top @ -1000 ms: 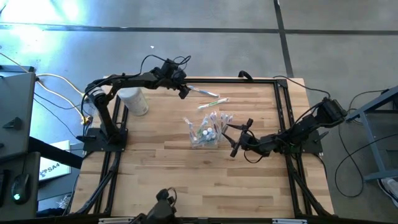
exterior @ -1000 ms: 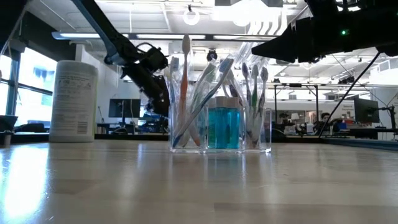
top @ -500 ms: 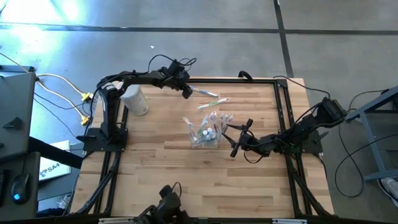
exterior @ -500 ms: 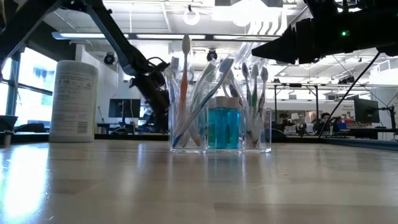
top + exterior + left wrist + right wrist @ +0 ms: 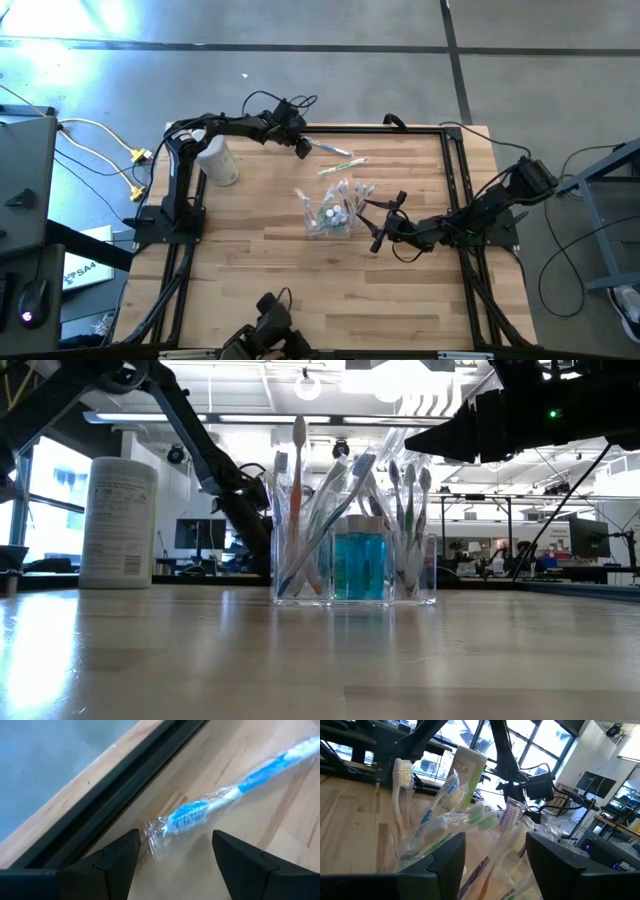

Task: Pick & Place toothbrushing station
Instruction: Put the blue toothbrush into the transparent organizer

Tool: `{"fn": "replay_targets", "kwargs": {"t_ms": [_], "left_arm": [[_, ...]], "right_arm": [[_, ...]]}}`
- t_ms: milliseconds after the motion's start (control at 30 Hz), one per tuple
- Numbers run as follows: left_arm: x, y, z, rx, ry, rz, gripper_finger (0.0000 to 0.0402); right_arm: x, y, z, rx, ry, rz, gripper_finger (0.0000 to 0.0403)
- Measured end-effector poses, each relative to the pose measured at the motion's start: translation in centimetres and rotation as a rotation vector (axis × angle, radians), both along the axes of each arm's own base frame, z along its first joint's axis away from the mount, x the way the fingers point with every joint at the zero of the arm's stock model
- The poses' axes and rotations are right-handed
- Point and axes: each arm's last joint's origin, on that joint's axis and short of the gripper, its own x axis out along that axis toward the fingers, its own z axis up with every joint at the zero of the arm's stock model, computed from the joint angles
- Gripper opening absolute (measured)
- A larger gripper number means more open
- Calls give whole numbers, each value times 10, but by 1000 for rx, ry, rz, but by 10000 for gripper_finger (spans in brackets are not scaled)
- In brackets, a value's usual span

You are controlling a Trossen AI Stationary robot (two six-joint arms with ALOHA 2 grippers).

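The toothbrushing station [image 5: 333,210], a clear boxy holder with a white-capped bottle of blue liquid and several wrapped toothbrushes, stands mid-table on its flat base [image 5: 355,598]. A wrapped blue toothbrush [image 5: 327,149] lies flat near the far edge. In the left wrist view its head [image 5: 187,813] sits just ahead of the gap of my open left gripper [image 5: 172,865], which hangs low over that end [image 5: 301,148]. A second wrapped toothbrush [image 5: 343,165] lies beside the first. My right gripper [image 5: 371,224] is open and level at the station's right side. Its fingers [image 5: 440,855] frame the leaning brushes [image 5: 470,815]. My right gripper stands open with the wrapped brushes leaning into the gap between its fingers. Whether a finger touches a wrapper or the holder, I cannot tell. My left gripper touches nothing.
A tall white cylindrical tub [image 5: 216,160] stands at the far left beside the left arm's base. A black frame rail [image 5: 125,785] runs along the far edge just beyond the blue toothbrush. Bare wood lies in front of the station [image 5: 330,290].
My left gripper has come down and moved a little toward the table's right edge, tipping further downward, until it is low over the head end of the blue toothbrush. Its fingers stay open. The toothbrushes and the station have not moved.
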Motion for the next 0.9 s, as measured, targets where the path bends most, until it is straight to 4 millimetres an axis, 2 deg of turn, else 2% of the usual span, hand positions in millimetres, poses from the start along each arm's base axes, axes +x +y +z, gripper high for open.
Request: {"fn": "replay_targets", "kwargs": {"t_ms": [433,633,900], "left_arm": [[1,2,1,-7,-52,-12,238],[1,3,0,-2,-50,-6,172],[1,3,0,-7,-55,-13,47]], "right_arm": [[0,0,0,-2,5,0,200],[0,0,0,-2,5,0,200],[0,0,-2,-1,14,0,200]]}}
